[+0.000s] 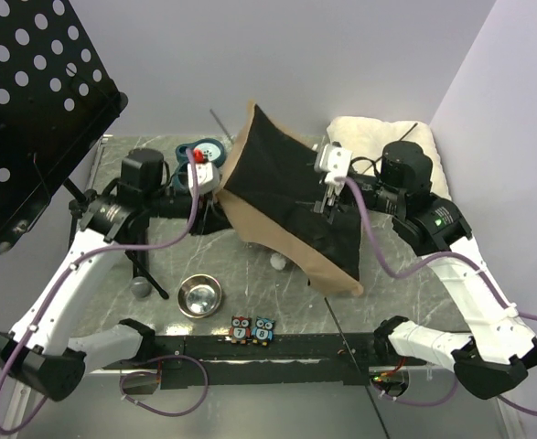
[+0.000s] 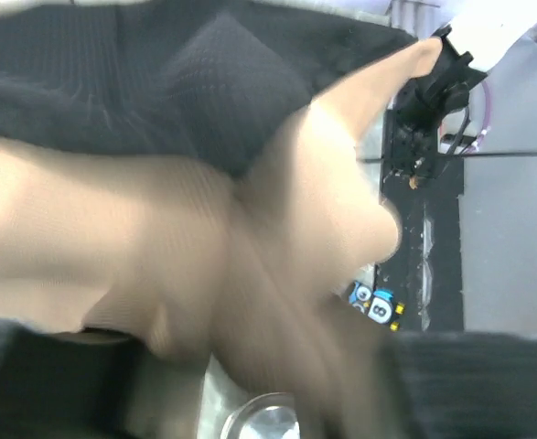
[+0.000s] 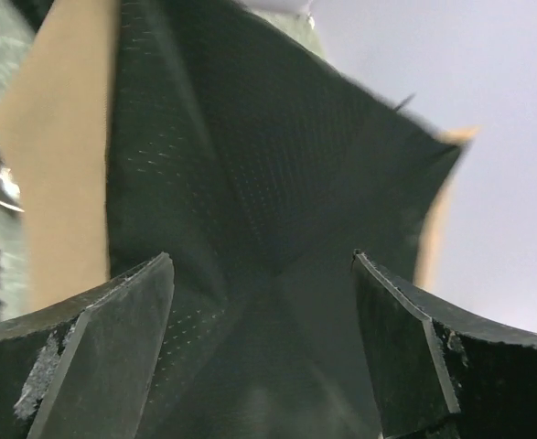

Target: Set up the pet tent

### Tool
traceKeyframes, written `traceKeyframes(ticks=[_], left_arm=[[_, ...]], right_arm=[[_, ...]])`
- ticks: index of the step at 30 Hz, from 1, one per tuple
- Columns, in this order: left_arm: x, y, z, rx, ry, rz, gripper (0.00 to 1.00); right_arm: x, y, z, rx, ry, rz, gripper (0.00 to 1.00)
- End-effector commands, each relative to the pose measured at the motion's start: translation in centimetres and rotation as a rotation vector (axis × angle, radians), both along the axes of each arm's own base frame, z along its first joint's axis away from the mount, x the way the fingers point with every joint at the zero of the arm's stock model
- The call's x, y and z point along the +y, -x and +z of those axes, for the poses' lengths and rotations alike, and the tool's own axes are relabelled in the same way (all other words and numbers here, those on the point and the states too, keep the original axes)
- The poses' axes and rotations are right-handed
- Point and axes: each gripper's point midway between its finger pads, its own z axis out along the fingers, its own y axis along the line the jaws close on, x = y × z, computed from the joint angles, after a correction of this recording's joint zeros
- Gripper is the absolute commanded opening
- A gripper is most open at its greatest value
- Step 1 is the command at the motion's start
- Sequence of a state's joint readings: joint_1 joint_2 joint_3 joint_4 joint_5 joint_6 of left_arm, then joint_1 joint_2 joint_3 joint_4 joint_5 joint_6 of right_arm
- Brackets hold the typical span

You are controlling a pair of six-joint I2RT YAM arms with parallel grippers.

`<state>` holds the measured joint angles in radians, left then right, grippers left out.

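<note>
Two claws sit at the pet tent, one on each flank, and I trust neither to be holding it. The tent stands tilted in the middle of the counter, its black base panel turned up toward the overhead camera and tan fabric showing along the left and near edges. It does not look set up yet, more propped on an edge.

The right claw hangs over the right half of the panel. In its wrist view the fingers stand wide apart with only black fabric beyond them and nothing pinched. The left claw is at the tent's left edge. Its wrist view is a blur of tan and black cloth, so I cannot tell whether it grips fabric or merely rests against it.

My worry is the lean. With nothing clamped on the right, I judge the tent could flop toward the near side, where the steel bowl sits, or tip back onto the white cushion. If the left claw does have a pinch of loose cloth, pulling would likely drag fabric instead of the frame and twist the shape. Pressing the right claw straight down on the panel could fold it.
</note>
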<state>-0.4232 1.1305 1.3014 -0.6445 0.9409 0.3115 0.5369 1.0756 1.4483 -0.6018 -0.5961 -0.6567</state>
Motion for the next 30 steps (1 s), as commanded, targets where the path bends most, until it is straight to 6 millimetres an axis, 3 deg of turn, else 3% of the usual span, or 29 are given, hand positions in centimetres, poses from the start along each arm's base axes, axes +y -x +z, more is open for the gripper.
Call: traceKeyframes(ticks=[1, 4, 9, 14, 20, 28, 30], left_arm=[[1.8, -1.4, -1.9, -0.035, -0.052, 0.103, 0.50], [4.6, 0.1, -4.0, -0.023, -0.168, 0.121, 0.61], [9.3, 1.9, -7.5, -0.013, -0.397, 0.189, 0.99], [12.0, 1.9, -8.8, -0.006, -0.510, 0.294, 1.00], [11.3, -0.3, -6.1, -0.015, -0.457, 0.362, 1.00], [8.0, -3.4, -3.8, 0.022, -0.314, 0.318, 1.00], [7.1, -3.9, -3.5, 0.030, -0.278, 0.299, 1.00]], right_arm=[[-1.0, 0.0, -0.7, 0.181, -0.107, -0.063, 0.85], [-2.3, -0.7, -1.5, 0.245, -0.129, -0.120, 0.86], [-4.1, -1.9, -3.1, 0.376, -0.189, -0.210, 0.87], [-5.9, -3.6, -4.3, 0.471, -0.257, -0.325, 0.87], [-9.6, -6.2, -6.0, 0.611, -0.351, -0.515, 0.85], [-17.3, -11.0, -11.0, 0.753, -0.476, -0.841, 0.80], [-18.2, -12.2, -12.0, 0.796, -0.497, -0.841, 0.78]])
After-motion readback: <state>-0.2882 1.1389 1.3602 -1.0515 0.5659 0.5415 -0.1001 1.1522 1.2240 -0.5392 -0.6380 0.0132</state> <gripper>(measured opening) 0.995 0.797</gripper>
